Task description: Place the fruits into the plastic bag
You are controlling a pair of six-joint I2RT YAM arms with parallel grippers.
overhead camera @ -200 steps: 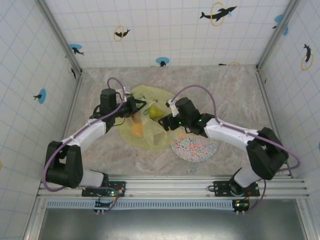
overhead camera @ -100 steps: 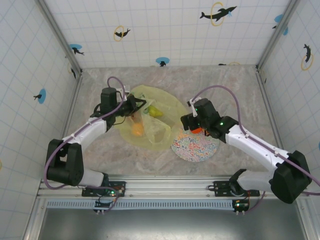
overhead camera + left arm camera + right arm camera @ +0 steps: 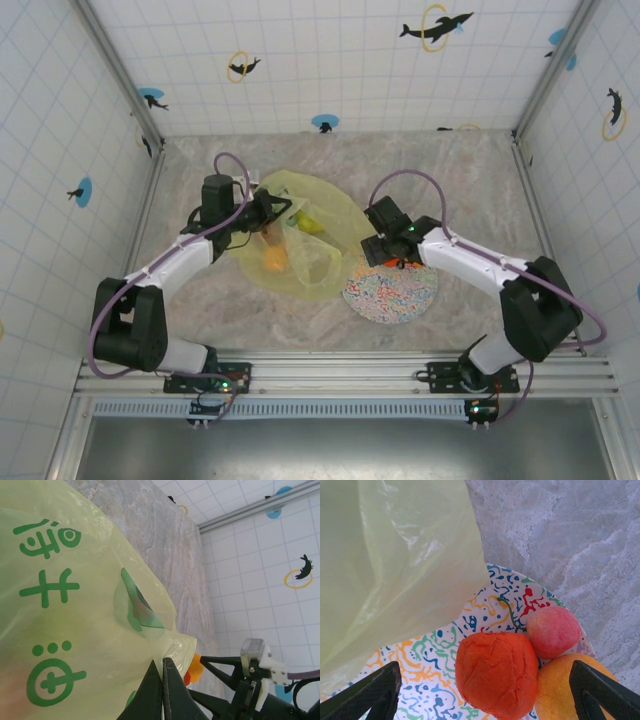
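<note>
The toy fruits look light, hard-skinned and round, so an off-centre pinch would likely send one rolling; the safest hold is across the widest middle. Three sit on the round multicoloured speckled plate (image 3: pixel 470 615): a crinkled orange-red fruit (image 3: pixel 495 672), a small pink-red piece with a thin green stem (image 3: pixel 553 631) touching it at 2 o'clock, and a yellow-orange fruit (image 3: pixel 567 690) pressed against it at 4 o'clock. The right hand (image 3: pixel 485 685) hangs just above them, fingers spread wide with nothing in them, straddling the orange-red fruit. Packed this close, the neighbours may get nudged as the fingers close. The thin yellow-green plastic bag (image 3: pixel 300 265) is limp and slippery. It lies on the marbled surface (image 3: pixel 470 180) at 10 o'clock from the plate, its loose edge draped over the plate's rim. The left hand (image 3: pixel 268 212) is clamped tight on a fold of the bag's rim, lifting the mouth. Through the film an orange (image 3: pixel 273 258) and a green pear (image 3: pixel 310 222) show inside. The folds may hide other fruits. The yellow-orange fruit is cut off at the frame's bottom edge in the right wrist view. How wide the mouth gapes is hard to make out.
</note>
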